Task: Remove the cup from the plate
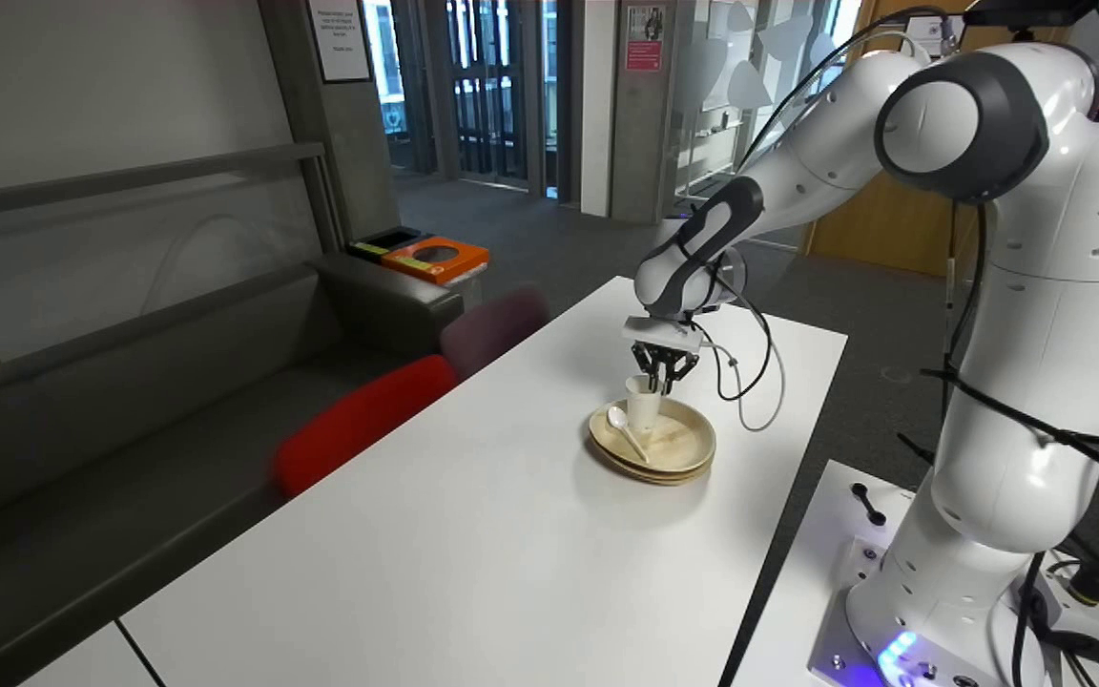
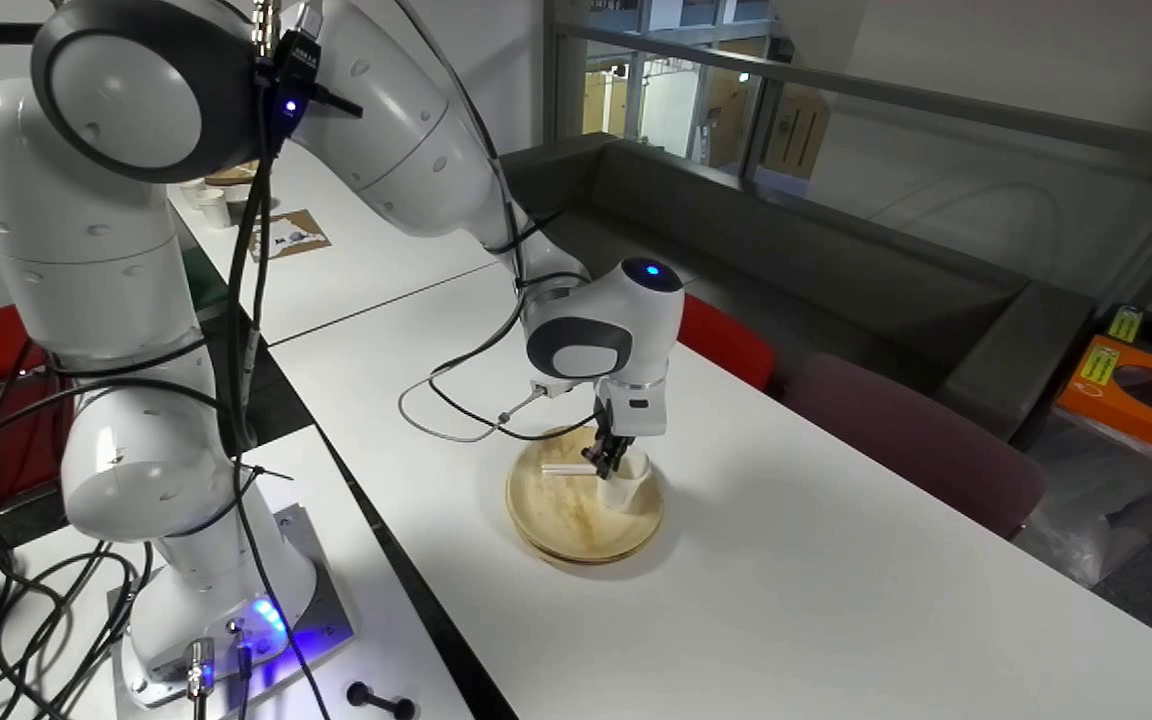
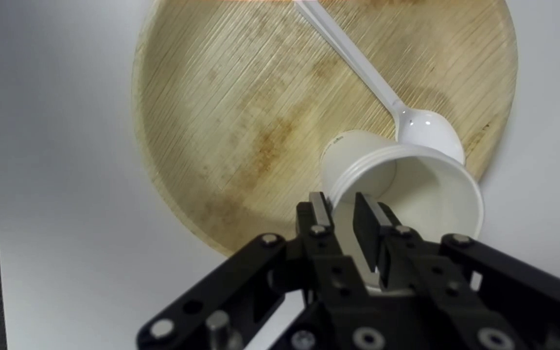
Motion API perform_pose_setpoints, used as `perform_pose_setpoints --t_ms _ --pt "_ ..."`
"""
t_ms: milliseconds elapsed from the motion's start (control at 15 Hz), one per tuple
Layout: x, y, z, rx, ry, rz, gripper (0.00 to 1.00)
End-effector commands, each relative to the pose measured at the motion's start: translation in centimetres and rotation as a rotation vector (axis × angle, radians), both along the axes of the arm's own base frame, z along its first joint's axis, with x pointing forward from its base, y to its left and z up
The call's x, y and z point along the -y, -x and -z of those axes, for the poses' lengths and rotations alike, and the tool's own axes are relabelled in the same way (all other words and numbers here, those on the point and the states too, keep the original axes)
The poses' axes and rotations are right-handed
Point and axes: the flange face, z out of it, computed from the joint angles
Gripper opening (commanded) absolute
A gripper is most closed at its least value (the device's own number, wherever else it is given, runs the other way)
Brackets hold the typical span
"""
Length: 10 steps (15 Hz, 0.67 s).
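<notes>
the tool (image 3: 343, 206), fingers parted, straddles the rim of the cup (image 3: 423, 199)

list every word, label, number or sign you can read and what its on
Nothing can be read for certain.
Framed notices, one on a pillar: too blurred.
Part-red poster: too small.
Yellow labels, one on the orange bin lid: too small.
Black cabled device: lettering too small.
Mark on the cup: too small.
</notes>
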Motion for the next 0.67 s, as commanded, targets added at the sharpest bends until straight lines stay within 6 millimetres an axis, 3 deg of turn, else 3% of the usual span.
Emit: perform_pose_setpoints --t_ms 0,467,533,600 --pt "0.33 0.39 -1.3 -0.002 -0.002 -0.023 0.26" --pt "0.33 0.42 -1.38 -0.001 -0.001 -0.024 0.22" --pt "0.33 0.42 -1.36 -0.001 0.0 -0.025 0.11" --pt "0.32 0.42 -1.36 -0.001 0.0 -0.025 0.07"
